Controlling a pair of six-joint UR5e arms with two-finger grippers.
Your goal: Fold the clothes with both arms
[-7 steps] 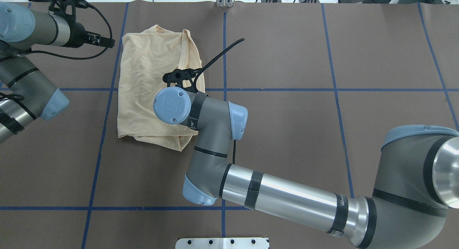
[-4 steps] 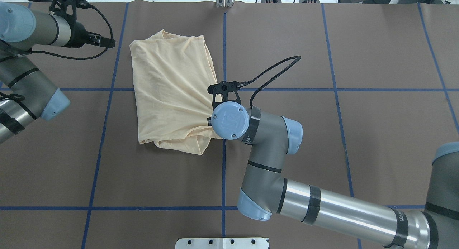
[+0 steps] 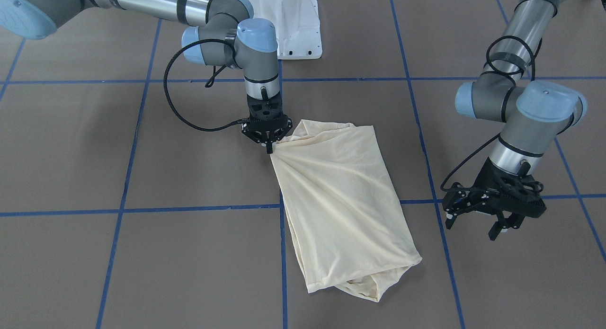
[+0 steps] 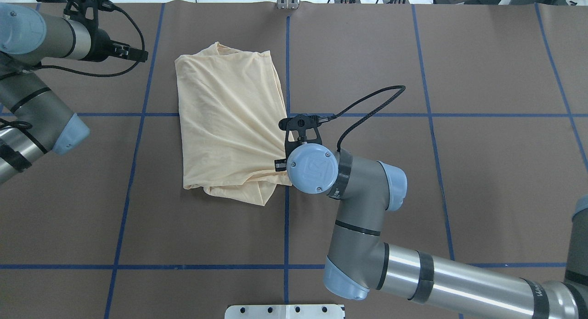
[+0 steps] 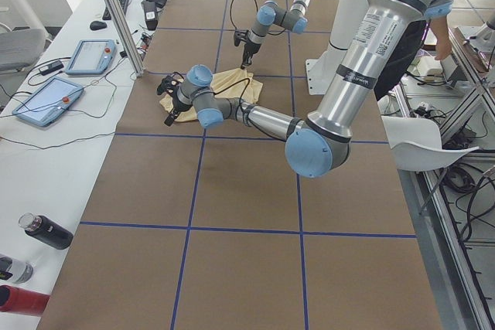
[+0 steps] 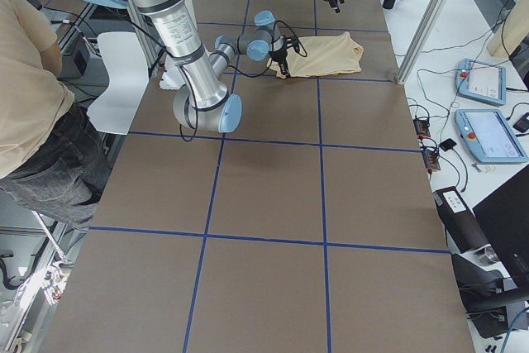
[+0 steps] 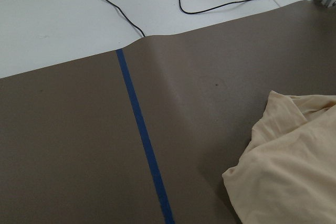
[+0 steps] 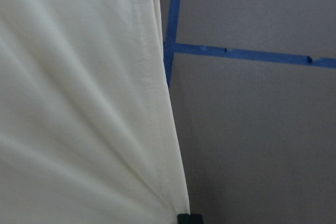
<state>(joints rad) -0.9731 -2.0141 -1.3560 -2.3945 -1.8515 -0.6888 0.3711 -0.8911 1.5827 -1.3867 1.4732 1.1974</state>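
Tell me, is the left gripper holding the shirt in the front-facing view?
No, the left gripper hangs open beside the T-shirt, its fingers touching no cloth; only the right gripper pinches it.

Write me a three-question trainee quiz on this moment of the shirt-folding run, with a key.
1. True or false: the left gripper is holding the T-shirt.
2. Pick one. The right gripper has its jaws shut on: A) an edge of the shirt, with the fabric bunched toward the grip; B) the shirt's middle; C) nothing.
3. Short answer: what colour are the tape lines on the table?

Key: 1 false, it hangs beside the shirt without touching it. 2 A. 3 blue.
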